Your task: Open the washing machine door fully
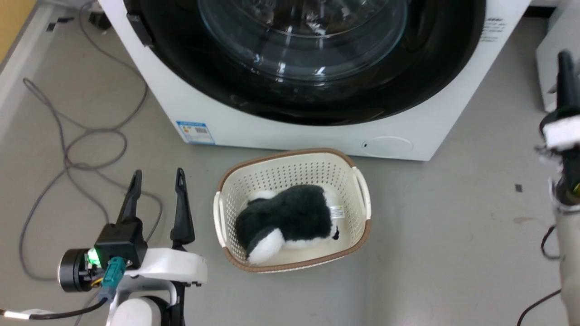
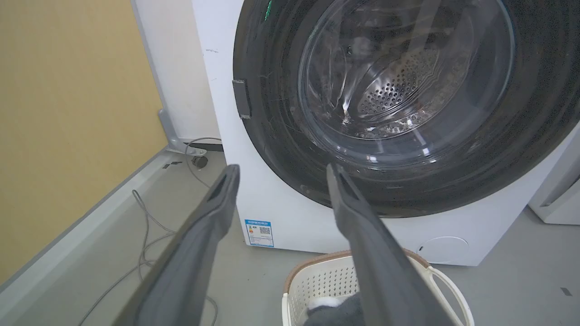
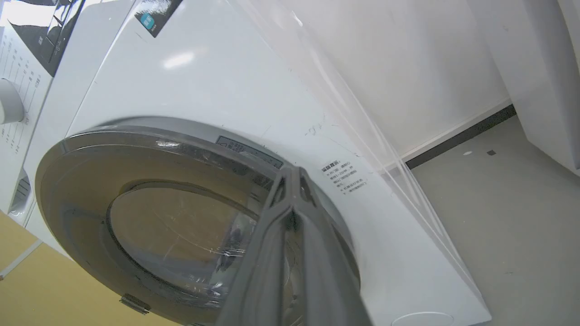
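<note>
The washing machine [image 1: 294,136] is a white box filling the top of the head view. Its washing machine door [image 1: 299,45], a glossy black disc with a clear glass bowl, lies shut flush against the front. My left gripper [image 1: 158,174] hovers open over the floor at the lower left, short of the machine and left of the basket. In the left wrist view its fingers [image 2: 217,213] point at the door's [image 2: 408,90] lower left rim. My right gripper [image 1: 565,56] is shut and empty beside the machine's right side. In the right wrist view its tip [image 3: 292,172] aims at the door's [image 3: 158,217] right edge.
A cream laundry basket [image 1: 362,181] holding a black-and-white plush toy [image 1: 290,217] stands on the floor right before the machine. Grey cables [image 1: 68,149] loop over the floor at the left. Another white appliance [image 1: 550,54] stands at the right; a yellow wall [image 2: 68,113] lies left.
</note>
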Motion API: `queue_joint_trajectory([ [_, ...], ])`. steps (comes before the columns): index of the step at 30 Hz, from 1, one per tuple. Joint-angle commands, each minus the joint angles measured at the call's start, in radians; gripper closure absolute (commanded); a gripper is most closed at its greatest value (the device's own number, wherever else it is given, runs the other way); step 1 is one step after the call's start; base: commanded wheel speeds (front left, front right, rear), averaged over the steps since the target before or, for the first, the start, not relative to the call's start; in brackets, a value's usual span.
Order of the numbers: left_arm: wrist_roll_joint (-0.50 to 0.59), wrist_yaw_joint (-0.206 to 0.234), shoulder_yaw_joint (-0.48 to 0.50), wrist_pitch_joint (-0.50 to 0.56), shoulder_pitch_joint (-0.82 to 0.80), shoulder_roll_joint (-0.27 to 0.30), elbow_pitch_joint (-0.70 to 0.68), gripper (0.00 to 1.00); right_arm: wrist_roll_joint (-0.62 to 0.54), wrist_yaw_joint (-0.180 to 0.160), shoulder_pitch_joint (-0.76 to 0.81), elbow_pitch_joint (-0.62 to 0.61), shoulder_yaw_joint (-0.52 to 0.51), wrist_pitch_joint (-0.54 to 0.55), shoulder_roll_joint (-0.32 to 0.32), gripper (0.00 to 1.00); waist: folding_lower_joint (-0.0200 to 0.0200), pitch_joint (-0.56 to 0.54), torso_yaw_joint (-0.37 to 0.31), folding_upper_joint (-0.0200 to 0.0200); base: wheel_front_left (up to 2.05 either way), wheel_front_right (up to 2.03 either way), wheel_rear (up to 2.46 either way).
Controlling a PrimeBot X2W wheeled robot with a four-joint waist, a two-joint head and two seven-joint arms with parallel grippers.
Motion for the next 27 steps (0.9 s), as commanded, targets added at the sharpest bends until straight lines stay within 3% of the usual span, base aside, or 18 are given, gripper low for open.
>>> queue_joint_trajectory([
  [1,-0.005,0.008,-0.004,-0.012,-0.024,0.001,-0.008,0.00,0.038,0.001,-0.059,0.031,0.001,-0.007,-0.019,1.00,-0.0001,0.017,0.014,0.0000,0.00,0.00,0.00],
  [27,-0.040,0.059,-0.026,-0.066,-0.097,0.001,-0.039,0.00,0.176,0.001,-0.486,0.353,0.176,0.073,-0.122,1.00,-0.0001,0.158,0.087,0.0000,0.00,0.00,0.00],
])
